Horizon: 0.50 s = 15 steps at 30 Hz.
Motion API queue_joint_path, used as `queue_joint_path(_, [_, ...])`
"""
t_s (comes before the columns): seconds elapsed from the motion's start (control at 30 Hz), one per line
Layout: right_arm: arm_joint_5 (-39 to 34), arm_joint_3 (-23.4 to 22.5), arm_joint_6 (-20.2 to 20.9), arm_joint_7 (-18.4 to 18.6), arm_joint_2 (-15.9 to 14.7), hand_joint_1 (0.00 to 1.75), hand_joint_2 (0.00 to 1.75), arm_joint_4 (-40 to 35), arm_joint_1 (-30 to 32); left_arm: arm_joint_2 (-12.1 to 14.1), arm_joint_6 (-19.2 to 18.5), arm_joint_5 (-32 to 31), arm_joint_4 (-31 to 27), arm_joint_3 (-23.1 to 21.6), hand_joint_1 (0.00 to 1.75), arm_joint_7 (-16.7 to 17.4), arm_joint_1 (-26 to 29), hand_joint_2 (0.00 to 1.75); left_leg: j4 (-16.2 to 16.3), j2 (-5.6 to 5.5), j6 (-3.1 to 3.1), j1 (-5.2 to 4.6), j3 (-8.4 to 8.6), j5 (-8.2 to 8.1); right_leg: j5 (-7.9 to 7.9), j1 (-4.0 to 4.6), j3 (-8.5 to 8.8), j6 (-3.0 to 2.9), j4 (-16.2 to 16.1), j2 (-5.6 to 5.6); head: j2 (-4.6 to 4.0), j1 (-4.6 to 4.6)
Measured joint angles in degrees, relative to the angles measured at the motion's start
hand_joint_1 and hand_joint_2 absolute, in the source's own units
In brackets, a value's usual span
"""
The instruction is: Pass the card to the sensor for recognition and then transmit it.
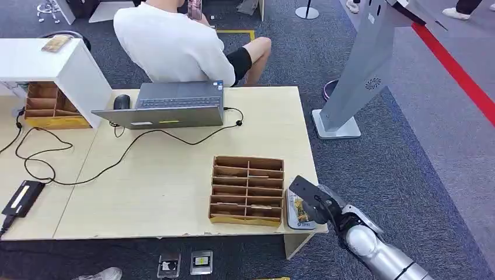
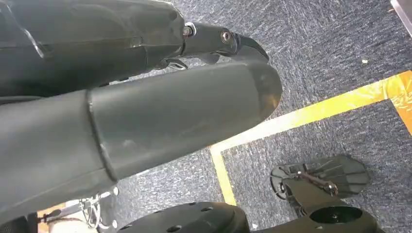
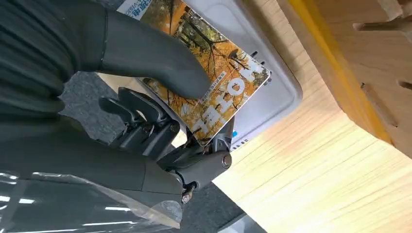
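Right wrist view has my right hand [image 3: 160, 111] pinching the card [image 3: 209, 87]: the thick grey thumb lies flat across its printed face and the darker fingers [image 3: 141, 128] are curled beneath it, so the hand is narrow and closed on the card rather than spread. The card is a thin, glossy rectangle with rounded corners, printed with orange autumn trees and pale block letters. It sits just above the sensor [image 3: 272, 82], a flat light-grey plastic pad with rounded corners; I cannot tell whether card and pad touch. The sensor lies on the table [image 3: 311, 170], pale wood with a fine straight grain. Beside it is the wall of the wooden organiser [image 3: 369, 68], a brown box with a yellow strip along its lower edge and slots cut in its side. From the head view, my right hand [image 1: 315, 205] is at the near right corner of the table [image 1: 175, 186], over the sensor [image 1: 293, 217], just right of the organiser [image 1: 247, 190] with its small compartments. My left hand [image 2: 145, 121] hangs over grey carpet with a yellow tape line; I cannot tell how its fingers lie.
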Motion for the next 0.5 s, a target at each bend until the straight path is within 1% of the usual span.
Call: queue_joint_path(0.5, [0.2, 0.0, 0.0, -0.1, 0.0, 1.75, 1.75, 0.0, 0.0, 0.0, 0.2, 0.0, 0.0, 0.0, 0.00, 0.1, 0.0, 0.00, 0.0, 0.00, 0.00, 0.00, 0.00, 0.00, 0.00, 0.00, 0.00, 0.00, 0.0, 0.00, 0.00, 0.00])
